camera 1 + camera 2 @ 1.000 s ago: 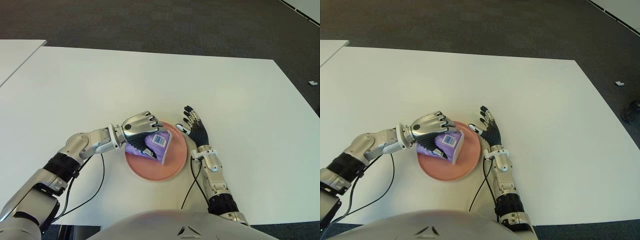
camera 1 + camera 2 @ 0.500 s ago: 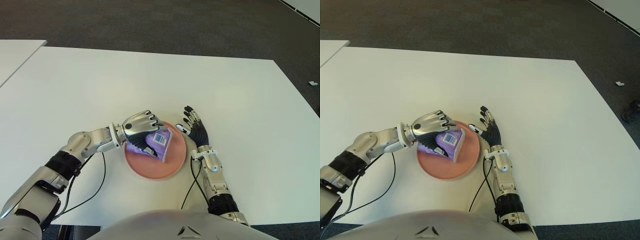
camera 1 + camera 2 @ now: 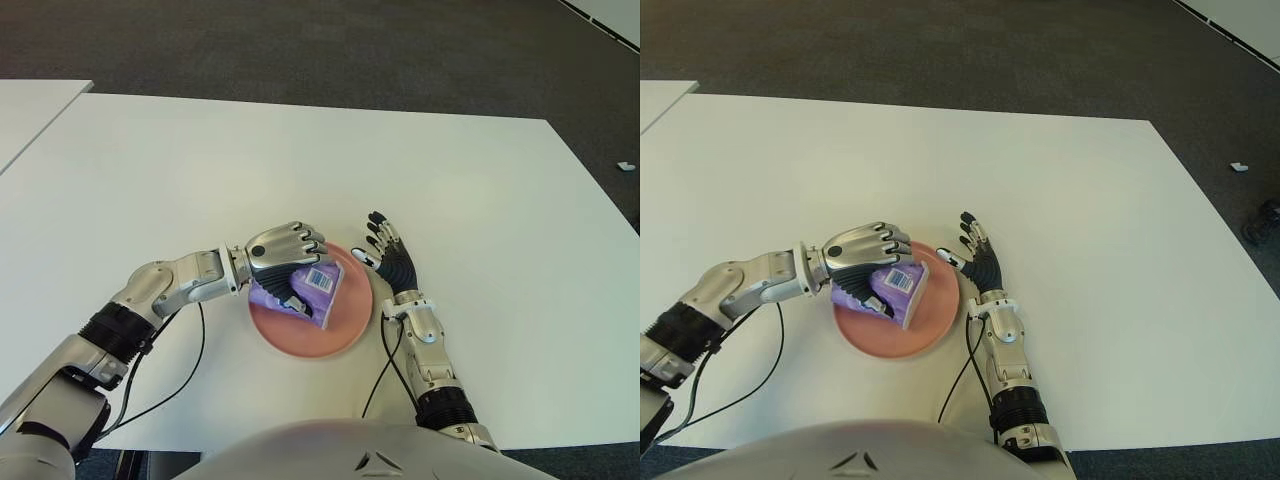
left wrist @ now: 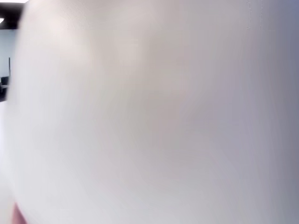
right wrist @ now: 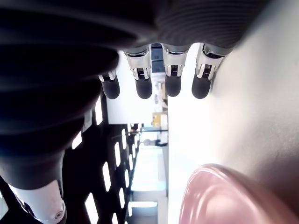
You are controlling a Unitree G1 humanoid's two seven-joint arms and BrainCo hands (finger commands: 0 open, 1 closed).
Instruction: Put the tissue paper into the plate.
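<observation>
Fingers of left robot hand (image 3: 285, 246) clasp tissue pack (image 3: 303, 290) over plate (image 3: 335, 337).

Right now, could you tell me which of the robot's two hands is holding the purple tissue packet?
The left hand, curled around the purple tissue packet over the pink plate; the right hand is open beside it.

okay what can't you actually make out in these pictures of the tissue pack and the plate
- Whether the tissue pack touches the plate or hangs above it: the left hand, curled over the pack, covers the contact in both eye views.
- The pack's print, too small to read.
- The left wrist view: only a blurred white surface, no fingers or pack.
- The right wrist view: the plate is cut off at the picture's edge; the open right hand's fingers show above, away from the plate.
</observation>
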